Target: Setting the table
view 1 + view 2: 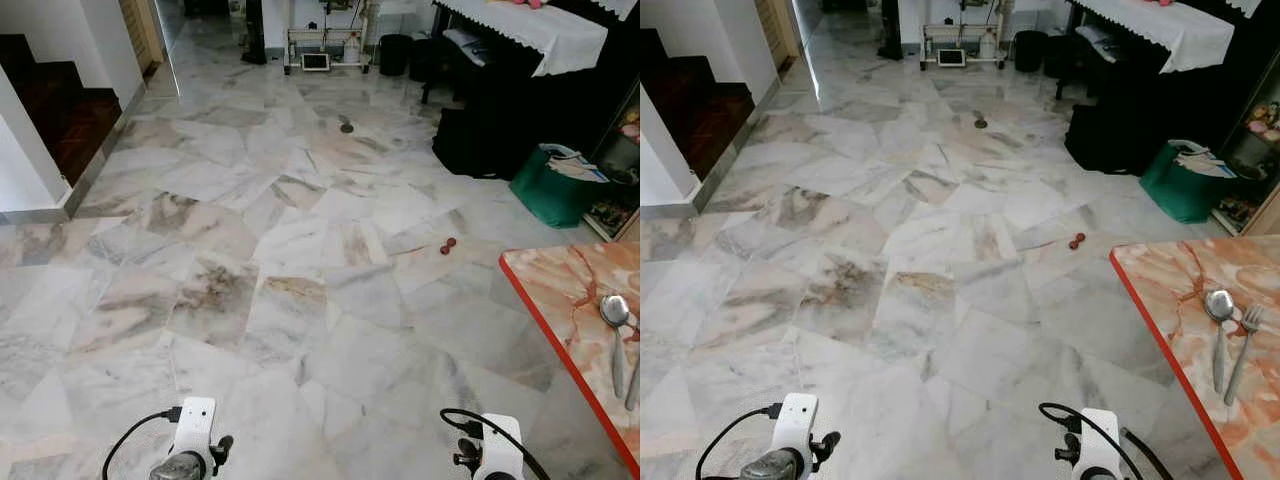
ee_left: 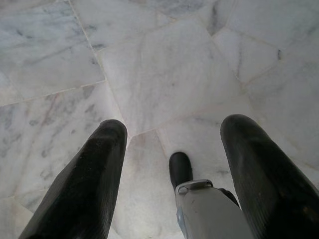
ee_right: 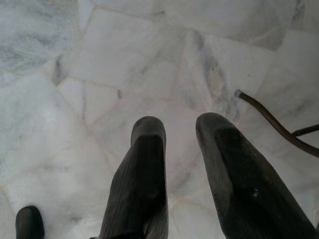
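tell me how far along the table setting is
Looks done: a spoon and fork lie side by side on the marble-patterned table at the robot's right. In hand: nothing; the left hand and right hand hang open above the marble floor. Left: probably the other tableware, since just this corner is in view.

Home: marble floor [image 1: 300, 250], staircase [image 1: 50, 100], cloth-covered piano [image 1: 520, 60].
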Tool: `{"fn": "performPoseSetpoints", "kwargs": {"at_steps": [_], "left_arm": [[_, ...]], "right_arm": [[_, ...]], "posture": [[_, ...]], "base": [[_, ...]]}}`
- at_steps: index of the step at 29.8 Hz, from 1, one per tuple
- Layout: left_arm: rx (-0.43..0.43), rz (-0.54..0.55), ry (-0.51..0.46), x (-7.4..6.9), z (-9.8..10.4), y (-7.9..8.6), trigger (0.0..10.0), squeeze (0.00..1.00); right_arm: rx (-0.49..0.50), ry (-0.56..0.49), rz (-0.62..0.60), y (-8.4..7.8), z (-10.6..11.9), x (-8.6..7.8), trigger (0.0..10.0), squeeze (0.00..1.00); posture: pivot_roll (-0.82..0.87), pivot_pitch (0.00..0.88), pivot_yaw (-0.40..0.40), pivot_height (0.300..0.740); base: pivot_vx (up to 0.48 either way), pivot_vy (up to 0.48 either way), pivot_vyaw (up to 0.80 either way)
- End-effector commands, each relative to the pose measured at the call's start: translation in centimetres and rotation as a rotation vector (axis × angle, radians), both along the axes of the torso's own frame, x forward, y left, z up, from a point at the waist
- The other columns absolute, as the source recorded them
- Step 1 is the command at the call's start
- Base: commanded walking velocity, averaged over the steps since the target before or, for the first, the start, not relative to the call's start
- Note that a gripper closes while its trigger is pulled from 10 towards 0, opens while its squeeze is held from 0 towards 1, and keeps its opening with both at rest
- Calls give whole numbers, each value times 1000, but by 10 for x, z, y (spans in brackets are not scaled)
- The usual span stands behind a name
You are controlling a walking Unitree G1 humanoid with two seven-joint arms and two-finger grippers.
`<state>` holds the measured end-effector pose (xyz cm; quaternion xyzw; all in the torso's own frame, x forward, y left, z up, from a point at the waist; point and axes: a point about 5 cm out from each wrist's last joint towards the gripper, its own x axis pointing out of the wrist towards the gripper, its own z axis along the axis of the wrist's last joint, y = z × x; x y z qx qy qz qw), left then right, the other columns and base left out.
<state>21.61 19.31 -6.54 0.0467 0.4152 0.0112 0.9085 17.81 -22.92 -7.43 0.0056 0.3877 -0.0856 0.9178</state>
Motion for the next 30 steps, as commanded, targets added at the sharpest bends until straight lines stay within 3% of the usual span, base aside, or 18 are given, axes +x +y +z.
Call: {"fn": "performPoseSetpoints", "kwargs": {"at_steps": [1,12,30], "left_arm": [[12,2,-4,2,2,2,10000,0],[15,6,-2,2,1,3,10000,0],[17,10,9,-2,-1,2,10000,0]], "right_arm": [[1,-26,5,0,2,4,10000,0],[-43,-81,74,1,8,9,10000,0],[-33,-177,71,1,14,14,10000,0]], "posture": [[69,0,-15,740],[70,0,-19,740],[72,0,-23,740]], "base": [[0,0,0],[0,0,0],[0,0,0]]}}
